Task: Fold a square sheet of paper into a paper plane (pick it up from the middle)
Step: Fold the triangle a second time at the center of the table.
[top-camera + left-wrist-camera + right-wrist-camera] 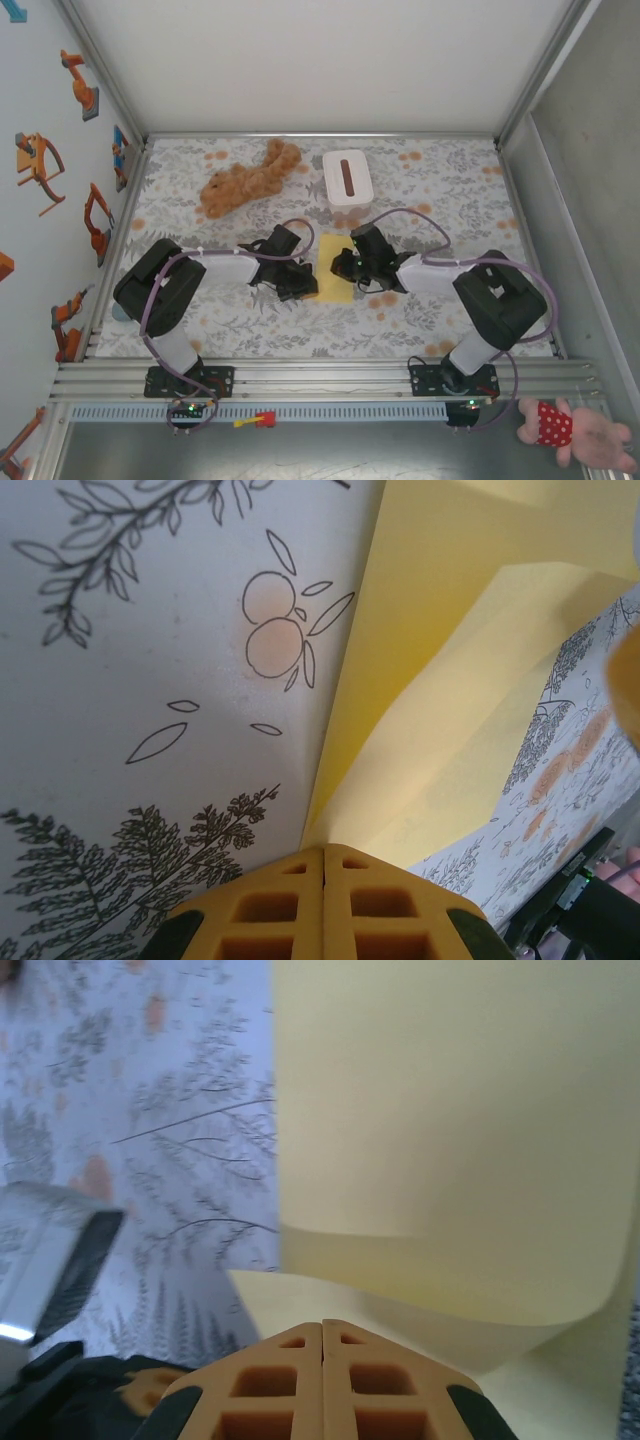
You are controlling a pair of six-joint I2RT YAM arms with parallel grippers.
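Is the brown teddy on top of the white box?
No, the teddy lies on the table left of the box, apart from it.

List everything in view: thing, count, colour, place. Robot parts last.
sheet of paper: one, pale yellow, partly folded, table centre between the pincers
brown plush toy: one, brown, far left of the table
box: one, white with a brown slot, far centre, right of the brown plush toy
pink plush toy: one, pink with red spotted clothing, off the table at the near right
tablecloth: one, white with grey leaves and orange fruit, covering the table
small item: one, red and yellow, on the front rail, kind unclear
wall stickers: several, orange robot arms, left wall
left pincer: one, yellow pads, shut, at the paper's fold
right pincer: one, orange-tan pads, shut, over the paper
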